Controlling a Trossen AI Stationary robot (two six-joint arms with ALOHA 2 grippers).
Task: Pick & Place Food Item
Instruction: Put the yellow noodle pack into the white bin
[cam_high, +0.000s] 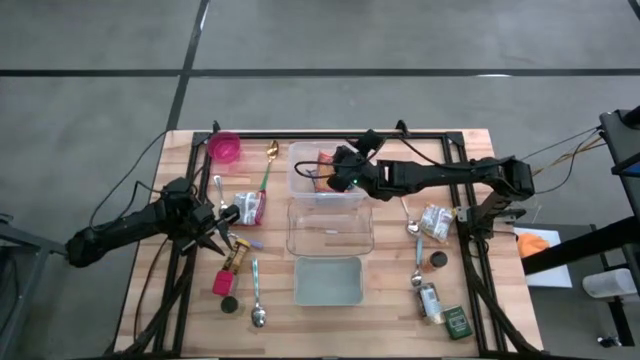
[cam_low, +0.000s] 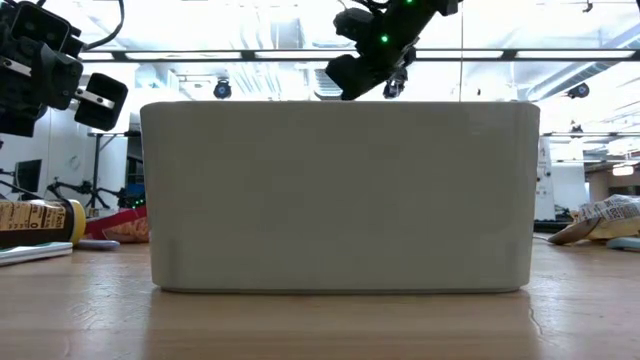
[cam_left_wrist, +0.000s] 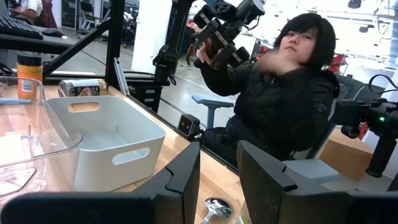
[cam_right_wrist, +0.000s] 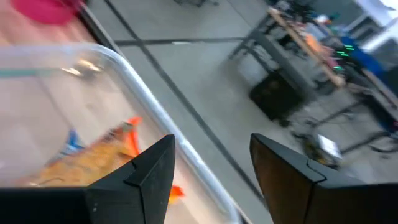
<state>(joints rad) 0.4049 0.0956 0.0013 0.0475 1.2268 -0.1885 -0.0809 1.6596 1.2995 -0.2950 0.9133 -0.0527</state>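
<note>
While the right gripper (cam_high: 338, 180), jaws apart, hovers above the upper-centre clear bin (cam_high: 300, 152), the left gripper (cam_high: 215, 238) rests mid-left, jaws narrowly parted.

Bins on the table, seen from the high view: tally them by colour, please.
clear bins: 2
white bin: 1
Total: 3

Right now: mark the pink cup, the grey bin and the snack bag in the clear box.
pink cup (cam_high: 225, 149), high view, rim
grey bin (cam_high: 327, 281), high view, floor
snack bag (cam_right_wrist: 93, 152), right wrist view, middle
</note>
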